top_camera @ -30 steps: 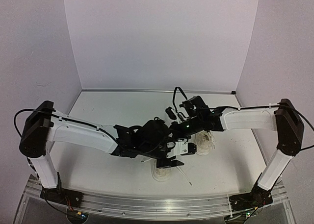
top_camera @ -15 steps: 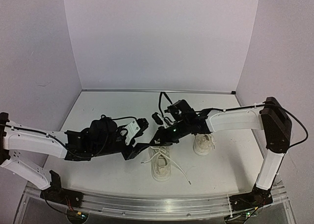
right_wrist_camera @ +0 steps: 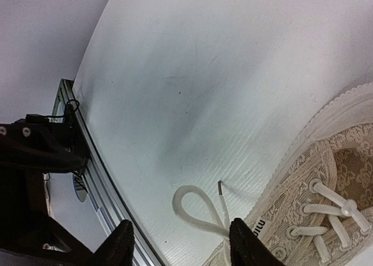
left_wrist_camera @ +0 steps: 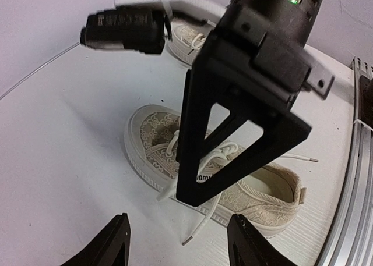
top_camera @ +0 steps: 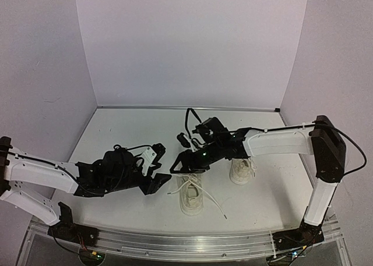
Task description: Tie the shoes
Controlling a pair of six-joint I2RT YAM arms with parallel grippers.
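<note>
Left gripper: I am hovering my left gripper low over the table, its jaws spread and nothing between them.
Right gripper: I am hanging my right gripper close beside the near shoe, its fingers parted and gripping nothing.
Near shoe: the near shoe is sitting upright on the table towards the front edge, between my two arms, with its heel pointing at the rail.
Lace: its lace is lying loose, with one loop and a free end resting on the table beside the sole.
Far shoe: the far shoe is standing to the right and further back, its far end hidden by my right arm.
</note>
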